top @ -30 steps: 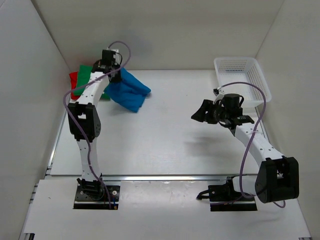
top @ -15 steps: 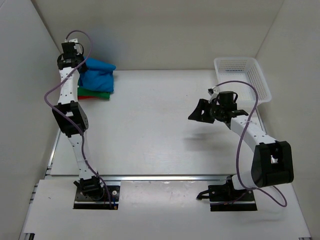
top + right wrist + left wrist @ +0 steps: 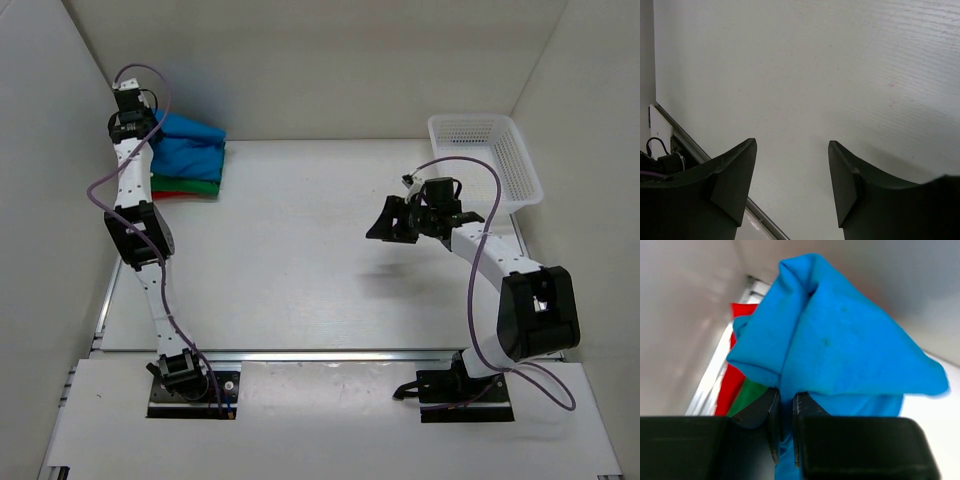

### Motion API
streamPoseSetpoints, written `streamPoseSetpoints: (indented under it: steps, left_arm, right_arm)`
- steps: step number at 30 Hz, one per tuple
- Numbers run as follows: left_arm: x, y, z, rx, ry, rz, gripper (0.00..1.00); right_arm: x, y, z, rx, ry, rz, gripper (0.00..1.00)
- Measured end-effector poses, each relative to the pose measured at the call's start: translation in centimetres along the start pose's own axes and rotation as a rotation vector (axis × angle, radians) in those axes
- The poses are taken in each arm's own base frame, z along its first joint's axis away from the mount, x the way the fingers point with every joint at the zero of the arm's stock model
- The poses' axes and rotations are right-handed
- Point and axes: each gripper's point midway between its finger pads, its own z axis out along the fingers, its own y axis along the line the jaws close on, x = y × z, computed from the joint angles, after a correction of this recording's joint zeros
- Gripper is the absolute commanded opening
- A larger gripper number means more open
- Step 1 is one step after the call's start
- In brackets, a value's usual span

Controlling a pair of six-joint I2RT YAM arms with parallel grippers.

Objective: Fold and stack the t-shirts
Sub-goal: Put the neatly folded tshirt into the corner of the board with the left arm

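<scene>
No text, label, brand or number can be read anywhere

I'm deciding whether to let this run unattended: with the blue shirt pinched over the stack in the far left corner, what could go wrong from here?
The blue shirt looks bunched rather than flat in the left gripper, so it may unfold or slide off the green shirt and red shirt on release. Cloth could also snag in the jaws and drag the pile.

Blue t-shirt (image 3: 192, 146): bunched, uppermost, far-left corner.
Green t-shirt (image 3: 200, 185): folded flat, beneath blue.
Red t-shirt (image 3: 160, 192): beneath green, edge showing.
</scene>
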Motion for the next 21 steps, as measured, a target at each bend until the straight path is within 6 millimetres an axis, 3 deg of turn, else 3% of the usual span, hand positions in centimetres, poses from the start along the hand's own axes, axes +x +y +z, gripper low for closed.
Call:
streamPoseSetpoints:
  steps: [1,3,9,13,14,15,16,19,21]
  left_arm:
    - [0.0,0.7,0.1,-0.025,-0.004,-0.016,0.13]
    - [-0.1,2.0,0.4,-0.069,-0.012,-0.039,0.97]
    - [0.8,4.5,0.1,-0.154,0.005,-0.075,0.99]
    - [3.2,3.1,-2.6,-0.074,0.099,-0.099,0.98]
    - [3.9,2.4,-3.7,-0.053,0.125,-0.100,0.98]
    - [4.5,1.5,-5.2,-0.028,0.151,-0.099,0.98]
    - [5.3,0.2,-7.1,0.003,0.173,-0.089,0.99]
    - [8.1,-4.7,-13.9,0.124,0.216,-0.033,0.99]
    - [11.3,-7.9,-19.6,0.223,0.241,0.019,0.99]
  right_arm:
    - [0.0,0.1,0.0,-0.001,0.001,-0.002,0.57]
    - [0.1,0.1,0.1,-0.002,0.002,-0.003,0.57]
    - [0.6,0.1,0.1,0.003,0.007,-0.005,0.59]
    - [1.3,0.3,-0.6,0.022,-0.009,-0.017,0.63]
    - [1.5,0.4,-0.9,0.028,-0.012,-0.021,0.66]
    - [1.6,0.4,-1.3,0.035,-0.014,-0.024,0.87]
    - [1.7,0.5,-1.6,0.040,-0.016,-0.023,0.99]
    - [1.7,0.6,-3.1,0.058,-0.044,-0.043,0.99]
    - [2.0,0.5,-4.4,0.070,-0.075,-0.050,0.99]
